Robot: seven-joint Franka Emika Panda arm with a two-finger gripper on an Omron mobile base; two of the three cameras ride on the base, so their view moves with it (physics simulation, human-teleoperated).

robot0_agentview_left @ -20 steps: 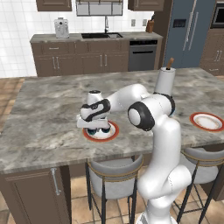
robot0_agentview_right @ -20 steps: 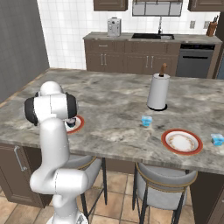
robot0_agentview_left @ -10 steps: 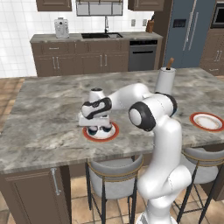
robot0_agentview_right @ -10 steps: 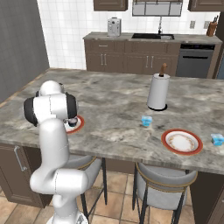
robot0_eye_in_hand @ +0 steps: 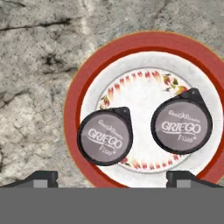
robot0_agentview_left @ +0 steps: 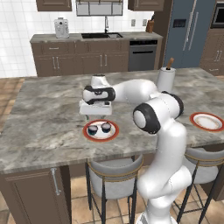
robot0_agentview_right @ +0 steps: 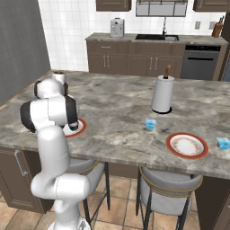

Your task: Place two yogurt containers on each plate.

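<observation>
Two dark navy yogurt containers point(robot0_eye_in_hand: 105, 135) point(robot0_eye_in_hand: 181, 126) with pale "Griego" lids stand side by side on a red-rimmed plate point(robot0_eye_in_hand: 72, 109). My gripper point(robot0_eye_in_hand: 114, 177) hovers open just above them, holding nothing. From the left base view the same plate point(robot0_agentview_left: 114, 133) lies near the island's front edge, with both navy cups point(robot0_agentview_left: 92, 129) point(robot0_agentview_left: 106, 127) under the gripper point(robot0_agentview_left: 96, 114). The second plate point(robot0_agentview_right: 187, 145) is bare, at the right. Two light blue yogurt containers point(robot0_agentview_right: 150, 124) point(robot0_agentview_right: 223, 143) rest on the counter on either side of it.
A tall white paper-towel roll point(robot0_agentview_right: 162, 94) stands behind the light blue cup in the middle of the island. Stools point(robot0_agentview_left: 113, 175) are tucked under the front edge. My own arm hides most of the near plate point(robot0_agentview_right: 81, 128) in the right base view.
The hand has risen slightly above the near plate. Both navy cups stay where they were on it.
</observation>
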